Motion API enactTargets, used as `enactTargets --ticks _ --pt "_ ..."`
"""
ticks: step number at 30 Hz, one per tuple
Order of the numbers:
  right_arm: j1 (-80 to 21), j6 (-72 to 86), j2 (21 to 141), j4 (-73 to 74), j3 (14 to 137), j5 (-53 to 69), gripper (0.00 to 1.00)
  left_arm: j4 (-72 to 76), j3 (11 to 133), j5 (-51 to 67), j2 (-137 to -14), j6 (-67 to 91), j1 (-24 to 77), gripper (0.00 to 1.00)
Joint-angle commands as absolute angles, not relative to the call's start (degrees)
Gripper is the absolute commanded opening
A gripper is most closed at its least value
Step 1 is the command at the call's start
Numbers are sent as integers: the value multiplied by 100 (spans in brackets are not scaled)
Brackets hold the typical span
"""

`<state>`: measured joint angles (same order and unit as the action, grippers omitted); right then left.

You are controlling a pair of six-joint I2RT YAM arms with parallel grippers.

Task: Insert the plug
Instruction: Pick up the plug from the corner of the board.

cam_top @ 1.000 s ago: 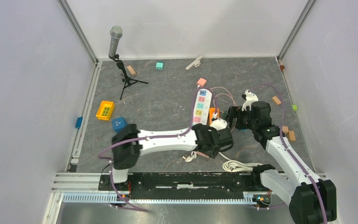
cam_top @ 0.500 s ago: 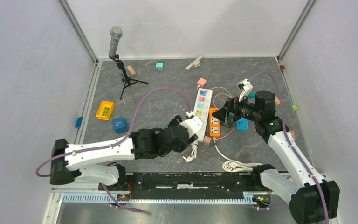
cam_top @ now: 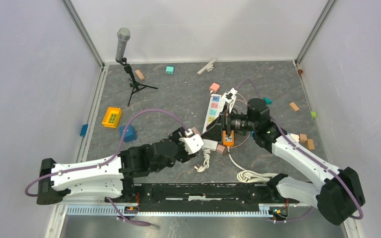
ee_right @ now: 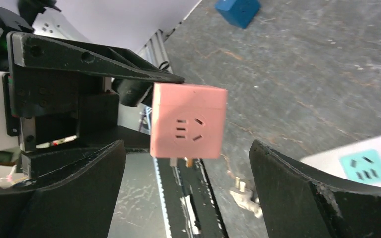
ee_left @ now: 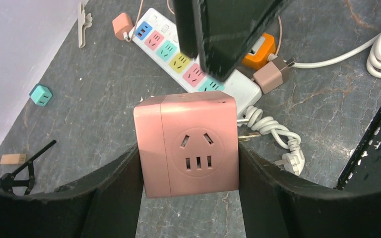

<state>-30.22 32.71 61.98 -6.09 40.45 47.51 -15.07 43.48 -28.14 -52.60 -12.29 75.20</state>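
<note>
left wrist view: the left gripper (ee_left: 188,148) is clamped on the pink plug cube (ee_left: 198,144), one finger flat on each side wall. the jaws stand about half spread because the cube is wide. its socket face looks at the camera. the cube hangs above the table (ee_left: 94,99), close to the near end of the white power strip (ee_left: 178,59), whose coloured sockets run toward the far edge. a brown adapter (ee_left: 273,74) and a coiled white cord (ee_left: 270,131) lie just beside that end.

right wrist view: the right gripper (ee_right: 187,144) is spread wide and holds nothing. the cube floats ahead between its two fingers, touching neither as far as we can tell. metal prongs poke out under the cube, and a corner of the strip shows at the right.

top view: both arms meet a little short of the table's middle, toward the near edge, by the strip's near end. the cube is too small to make out here.

we judge the cube light, stiff and hard, with smooth walls that could slip or twist in a tilted grip. we would hold it on two opposite flat walls, clear of the prong face. seating the prongs probably needs a firm, square push, and the loose strip may slide.
</note>
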Motion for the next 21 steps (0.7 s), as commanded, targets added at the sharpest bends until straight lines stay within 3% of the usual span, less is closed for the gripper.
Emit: enactTargets --ticks 1,5,11,12,14,17,18,20,21 --pt "-3403 3879 6539 -1280 4240 4638 98 -1018 4473 -2726 -5278 -1603 7517 2" --pt "-3690 3560 6951 -679 4436 4329 98 -1002 4522 -2694 -5292 -1618 7520 2" --pt "-4033 3726 7216 -975 4443 4423 99 -1001 4544 -2603 -5312 -1601 7519 2" --pt "-4059 3775 7224 -1098 4431 4454 95 -996 4538 -2595 -5298 -1593 7517 2" --pt "-4069 3905 7173 -1367 4362 4520 75 -944 4496 -2646 -5275 -1569 7522 2" --pt "-4065 3912 7080 -1589 4276 4517 17 -830 4409 -2719 -5201 -1489 7519 4" --pt "-4069 3867 7031 -1586 4257 4492 4 -789 4383 -2742 -5173 -1445 7523 13" --pt "-4066 3667 6952 -1506 4228 4376 0 -707 4332 -2790 -5105 -1305 7520 49" --pt "-4069 3531 6908 -1392 4228 4305 0 -680 4317 -2807 -5064 -1226 7514 74"
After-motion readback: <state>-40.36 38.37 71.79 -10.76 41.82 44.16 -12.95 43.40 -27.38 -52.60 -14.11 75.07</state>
